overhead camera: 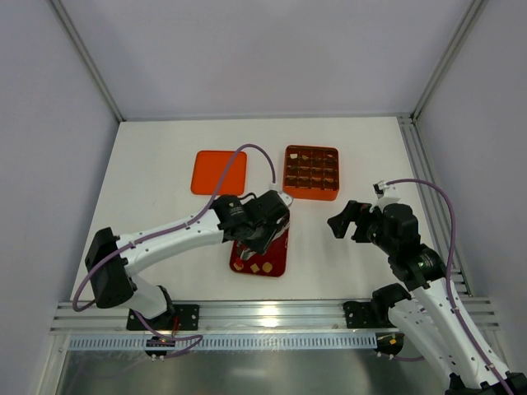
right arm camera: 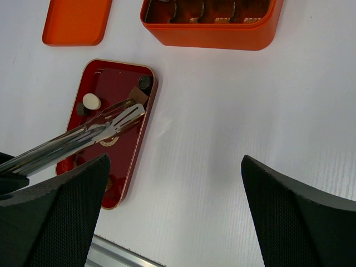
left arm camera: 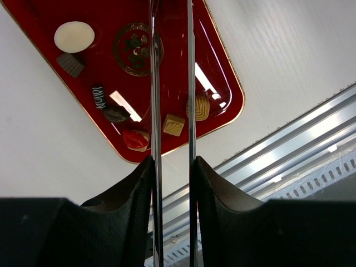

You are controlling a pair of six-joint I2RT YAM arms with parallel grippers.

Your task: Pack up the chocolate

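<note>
Small chocolate pieces, mixed shapes, sit loose in a dark red glossy rectangular tray at the near middle of the white counter. Left wrist view, near end of the tray:
- pale cream oval
- dark ridged piece just beside it
- dark cylinder with white marks
- dark brown lump
- reddish piece at the tray edge
- tan square touching or just beside a tan shell shape

Right wrist view shows a dark round piece at the tray's far corner. A few more pieces lie in cells of the orange square plastic box with a grid, far and right of the tray. Exact cells are too small to tell.

The left gripper is over the tray, narrow, clamped on shiny metal tongs. The two blades stand parallel and apart. In the right wrist view the tong tips are over the tray's far half, near a brown piece. Contact cannot be told, and nothing shows between the blades.

The right gripper has its jaws wide and holds nothing. It hangs above bare counter right of the tray, well apart from it.

A flat orange lid lies left of the box, not touching it.
</note>
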